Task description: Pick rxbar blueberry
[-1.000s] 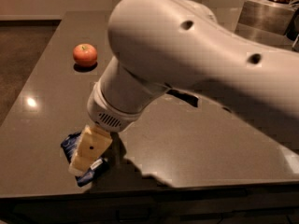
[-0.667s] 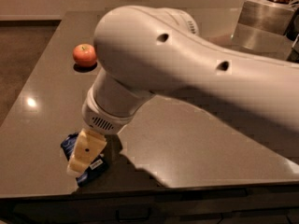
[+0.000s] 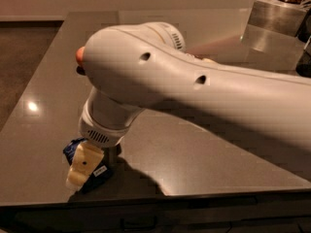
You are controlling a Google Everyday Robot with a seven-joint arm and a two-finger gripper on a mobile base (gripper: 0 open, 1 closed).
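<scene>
The rxbar blueberry (image 3: 92, 171) is a flat dark navy wrapper with a small white label, lying on the dark table (image 3: 204, 149) near its front left edge. My gripper (image 3: 83, 169) is down over the bar at the end of the big white arm (image 3: 194, 96). One cream finger (image 3: 81, 168) lies across the bar and hides most of it. Only the bar's left end and its lower right corner show.
A red-orange apple (image 3: 79, 56) peeks out behind the arm at the left. A metal container (image 3: 274, 25) with brown pieces on top stands at the back right. The table's front edge runs just below the bar.
The arm has swung left and lower, now covering most of the apple. The gripper has stayed over the bar near the front edge.
</scene>
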